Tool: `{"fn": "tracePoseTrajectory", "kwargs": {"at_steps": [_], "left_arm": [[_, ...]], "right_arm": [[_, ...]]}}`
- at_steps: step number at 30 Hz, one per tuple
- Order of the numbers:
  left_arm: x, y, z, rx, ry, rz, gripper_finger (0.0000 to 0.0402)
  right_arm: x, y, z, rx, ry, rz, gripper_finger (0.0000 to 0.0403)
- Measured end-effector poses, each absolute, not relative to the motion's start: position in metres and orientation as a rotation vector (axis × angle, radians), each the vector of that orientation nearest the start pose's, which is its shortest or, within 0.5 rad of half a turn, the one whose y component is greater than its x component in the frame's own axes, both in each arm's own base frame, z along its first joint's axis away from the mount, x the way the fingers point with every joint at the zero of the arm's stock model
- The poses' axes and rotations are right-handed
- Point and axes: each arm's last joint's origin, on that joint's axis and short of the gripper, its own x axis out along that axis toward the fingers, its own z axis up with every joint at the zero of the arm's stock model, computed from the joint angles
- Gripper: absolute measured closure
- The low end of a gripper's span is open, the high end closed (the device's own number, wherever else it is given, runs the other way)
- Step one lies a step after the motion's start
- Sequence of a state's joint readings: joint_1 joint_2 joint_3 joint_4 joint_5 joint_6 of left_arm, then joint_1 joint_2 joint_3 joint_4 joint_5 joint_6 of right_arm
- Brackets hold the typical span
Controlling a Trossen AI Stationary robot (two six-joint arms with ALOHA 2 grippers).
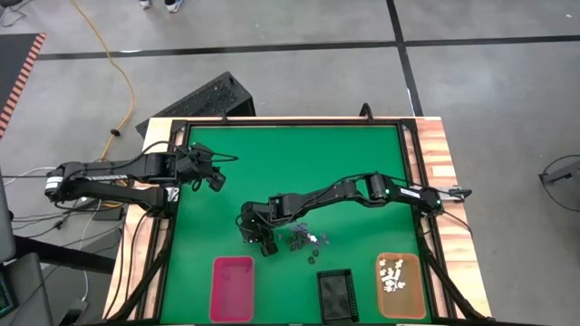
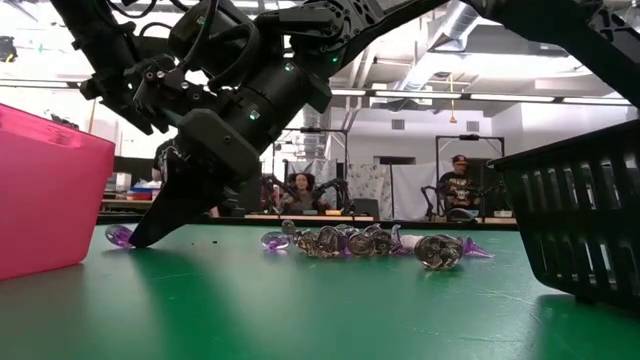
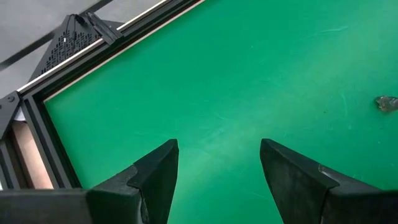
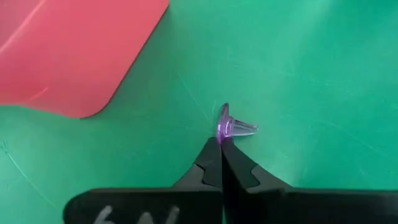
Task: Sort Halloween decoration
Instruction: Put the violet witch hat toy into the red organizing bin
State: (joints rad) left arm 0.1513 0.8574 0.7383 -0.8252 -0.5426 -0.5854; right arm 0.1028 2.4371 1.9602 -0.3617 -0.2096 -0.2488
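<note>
Purple and clear, one small plastic trinket (image 4: 231, 126) lies on the green surface (image 1: 290, 172), and the tips of the right pincer (image 4: 221, 144) are pressed together on its edge. The piece rests on the mat; whether it is truly gripped or only touched I cannot tell. In the low view the right pincer (image 2: 140, 238) points down to the mat with the purple trinket (image 2: 120, 235) at its tip, just beside the pink tray (image 2: 45, 190).

The other Halloween decorations (image 1: 304, 239) lie in a small heap of purple and dark pieces on the mat, near the right pincer (image 1: 268, 246), between the pink tray (image 1: 232, 288) and the orange tray (image 1: 400, 285). Several white pieces (image 1: 393, 274) are inside the orange tray. A black tray (image 1: 335, 295) stands between the two others.

The left pincer (image 1: 217, 179) waits over the left part of the surface, well apart from the heap, its fingers (image 3: 155, 174) standing wide with nothing between them.
</note>
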Motion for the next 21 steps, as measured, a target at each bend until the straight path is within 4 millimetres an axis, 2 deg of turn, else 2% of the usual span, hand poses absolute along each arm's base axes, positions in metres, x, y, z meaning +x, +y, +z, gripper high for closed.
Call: {"fn": "tracePoseTrajectory", "kwargs": {"at_steps": [8,16,21], "left_arm": [[0.148,0.038,0.259,-0.334,0.721,0.890,0.0183],[0.148,0.038,0.259,-0.334,0.720,0.890,0.0183],[0.148,0.038,0.259,-0.336,0.719,0.889,0.0183]], "right_arm": [[0.527,0.060,0.149,-0.157,0.797,0.367,0.0387],[0.524,0.058,0.178,-0.181,0.744,0.313,0.0387],[0.520,0.074,0.188,-0.203,0.717,0.348,0.0387]]}}
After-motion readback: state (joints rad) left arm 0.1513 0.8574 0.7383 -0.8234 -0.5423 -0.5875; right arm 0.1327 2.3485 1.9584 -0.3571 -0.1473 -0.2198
